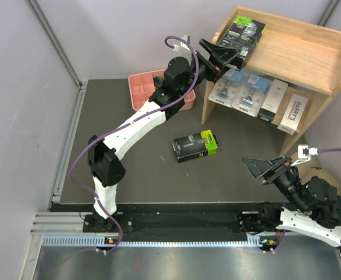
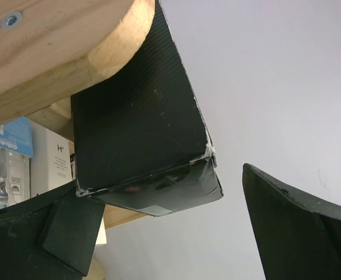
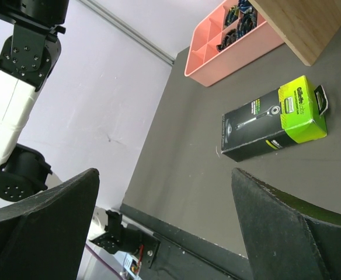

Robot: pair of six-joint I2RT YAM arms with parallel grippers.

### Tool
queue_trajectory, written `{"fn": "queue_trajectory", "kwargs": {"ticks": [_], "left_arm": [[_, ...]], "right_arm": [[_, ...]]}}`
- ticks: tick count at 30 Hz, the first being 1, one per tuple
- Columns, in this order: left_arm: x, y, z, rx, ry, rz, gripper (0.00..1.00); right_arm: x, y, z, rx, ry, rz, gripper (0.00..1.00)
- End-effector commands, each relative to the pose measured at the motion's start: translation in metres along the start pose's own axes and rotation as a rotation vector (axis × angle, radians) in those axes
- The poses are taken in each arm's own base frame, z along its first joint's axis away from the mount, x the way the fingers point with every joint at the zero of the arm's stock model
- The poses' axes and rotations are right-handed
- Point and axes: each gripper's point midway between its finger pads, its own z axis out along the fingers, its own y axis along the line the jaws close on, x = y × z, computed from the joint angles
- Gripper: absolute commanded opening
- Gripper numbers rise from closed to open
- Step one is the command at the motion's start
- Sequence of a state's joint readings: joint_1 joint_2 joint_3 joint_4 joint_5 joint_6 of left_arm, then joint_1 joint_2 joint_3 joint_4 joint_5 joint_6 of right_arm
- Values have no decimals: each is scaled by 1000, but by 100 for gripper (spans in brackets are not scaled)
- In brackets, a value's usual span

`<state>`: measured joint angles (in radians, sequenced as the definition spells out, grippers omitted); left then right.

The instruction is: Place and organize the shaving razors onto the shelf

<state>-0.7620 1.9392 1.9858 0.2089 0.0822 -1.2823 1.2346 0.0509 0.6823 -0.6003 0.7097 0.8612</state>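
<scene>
One black box [image 1: 244, 33] tops the shelf [image 1: 310, 52]; another box [image 1: 194, 146] lies on the table [image 1: 147, 175]

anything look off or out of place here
The black razor box on the light wooden shelf's top tier juts past its front edge. A second black box with a lime-green end lies unshelved on the dark table.

- Mat box [image 1: 195, 146], centre: black, with a lime-green end at 3 o'clock.
- Top-tier box [image 1: 244, 35], 1 o'clock: black with green print.
- Shelf [image 1: 302, 52]: pale natural wood.
- Tray [image 1: 135, 92], 11 o'clock: pink.
- Blister pack [image 1: 250, 90]: blue card.
- Slim box [image 1: 293, 114]: white.
</scene>
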Motion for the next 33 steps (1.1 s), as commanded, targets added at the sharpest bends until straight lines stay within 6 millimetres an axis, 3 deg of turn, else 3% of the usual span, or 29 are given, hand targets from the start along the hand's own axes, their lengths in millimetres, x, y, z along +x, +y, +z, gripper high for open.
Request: {"fn": "queue_trajectory", "kwargs": {"ticks": [1,5,16,24,28,33], "left_arm": [[-4,-47,-14,119,10,41,99],[-7,-56,-23,160,-8,58,99],[-4,-52,-40,171,-10,78,97],[-2,-48,-44,159,-3,93,78],[-4,-46,-41,157,-11,104,57],[-4,-40,-36,153,-10,110,43]], "right_arm": [[-6,3,-4,-15,-13,19,93],[-6,2,-3,-14,-12,18,93],[-4,3,-2,-19,-10,20,93],[-4,3,-2,-16,-14,18,93],[-5,2,-2,-13,-15,17,93],[-7,1,-4,-10,-17,15,93]]}}
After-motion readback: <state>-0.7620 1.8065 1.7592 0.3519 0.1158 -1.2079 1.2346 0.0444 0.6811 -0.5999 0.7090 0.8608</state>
